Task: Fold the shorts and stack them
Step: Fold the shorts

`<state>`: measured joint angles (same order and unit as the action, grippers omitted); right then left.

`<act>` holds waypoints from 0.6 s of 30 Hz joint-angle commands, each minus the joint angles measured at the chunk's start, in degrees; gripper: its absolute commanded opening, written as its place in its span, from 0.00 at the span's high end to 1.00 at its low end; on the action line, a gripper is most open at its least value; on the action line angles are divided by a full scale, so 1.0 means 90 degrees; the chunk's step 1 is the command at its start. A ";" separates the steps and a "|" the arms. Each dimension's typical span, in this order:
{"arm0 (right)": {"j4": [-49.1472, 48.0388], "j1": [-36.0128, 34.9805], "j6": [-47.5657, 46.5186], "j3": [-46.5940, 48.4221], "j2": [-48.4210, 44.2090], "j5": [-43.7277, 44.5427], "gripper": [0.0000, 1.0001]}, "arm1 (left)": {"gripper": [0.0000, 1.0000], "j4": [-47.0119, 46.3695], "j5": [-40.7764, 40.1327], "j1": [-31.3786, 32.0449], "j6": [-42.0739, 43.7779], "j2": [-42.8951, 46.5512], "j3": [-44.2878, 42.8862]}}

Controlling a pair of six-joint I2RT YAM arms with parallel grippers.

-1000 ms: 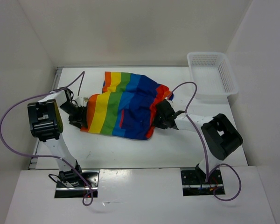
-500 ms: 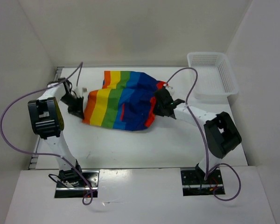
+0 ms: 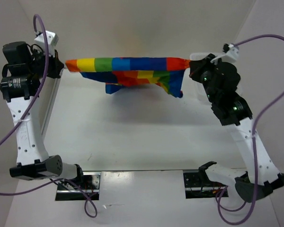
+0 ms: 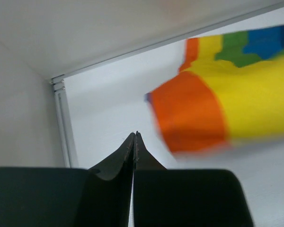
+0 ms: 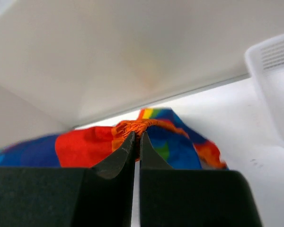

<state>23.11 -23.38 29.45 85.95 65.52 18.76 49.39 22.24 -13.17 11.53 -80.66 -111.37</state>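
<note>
Shorts: hung in the air over the table, pulled out into a long level band between the two arms. Striped orange, yellow, green, blue and then red from left to right. Sagged in a loose fold of blue and mixed colours under the right half of the band.

Left gripper: raised high at the far left. Fingers pressed flat together, with no cloth seen between the tips from the wrist camera (only the orange and yellow end of the shorts, blurred, up and to the right of them). Seen from above, met the orange end of the band; could not tell whether any cloth was caught.

Right gripper: raised at the far right, about level with the left one. Fingers closed on a bunched orange-red edge of the shorts, pinched right at the tips, with red and blue cloth spread just beyond.

Basket: white mesh, showed at the right edge of the right wrist view, apart from the shorts.

Cables: purple, looped wide off both arms.
</note>
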 commanded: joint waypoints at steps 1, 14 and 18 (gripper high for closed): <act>0.0780 0.0107 -0.0498 0.0350 -0.0423 0.0806 1.00 | 1.00 0.0196 -0.0450 -0.0148 -0.0041 0.0133 0.0109; 0.1416 0.0107 -0.0314 0.0303 -0.0454 -0.1039 1.00 | 1.00 0.1093 -0.0002 0.0251 0.0056 0.0322 0.0929; 0.1174 0.0049 -0.0246 0.0051 -0.0219 -0.1099 1.00 | 0.54 0.0969 0.0409 0.1458 0.0311 0.0066 0.1728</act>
<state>35.42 -22.61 26.96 88.12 62.52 11.92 56.42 20.75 -6.48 12.64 -77.97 -100.31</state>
